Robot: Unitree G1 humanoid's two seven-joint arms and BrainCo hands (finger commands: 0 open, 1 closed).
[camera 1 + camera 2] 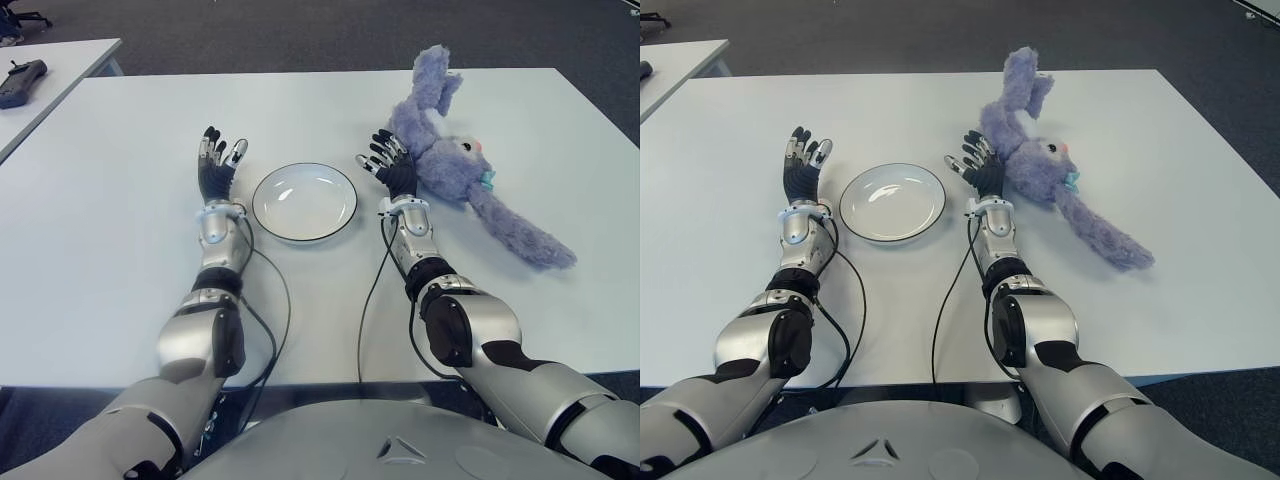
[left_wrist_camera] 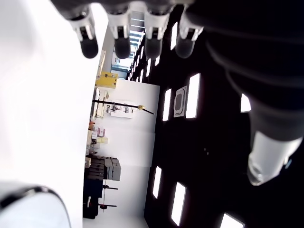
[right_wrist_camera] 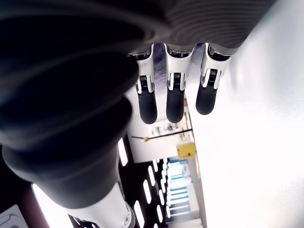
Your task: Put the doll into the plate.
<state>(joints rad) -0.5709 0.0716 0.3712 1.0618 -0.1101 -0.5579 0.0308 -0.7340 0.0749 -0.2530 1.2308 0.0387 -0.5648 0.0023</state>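
Counter (image 1: 120,260): white, carries everything in play.

Doll (image 1: 455,165): purple plush rabbit, lying flat on the counter to the right of the plate, one long limb trailing toward the near right, another reaching toward the far edge. Not in the plate, not held.

Plate (image 1: 304,203): white with a dark rim, nothing in it, sits between the two hands.

Right hand (image 1: 388,168): palm facing inward just beside the doll's left flank; fingers (image 3: 175,102) straight and apart, holding nothing. Contact with the plush cannot be told.

Left hand (image 1: 217,163): just left of the plate, fingers extended and apart, holding nothing.

Risks, judged: grasp not begun. The plush is soft and sprawling; a pinch on fur or on one limb alone could slip, or leave the rest dragging. A dangling limb may catch the rim and shove the plate, or hang outside it after release.
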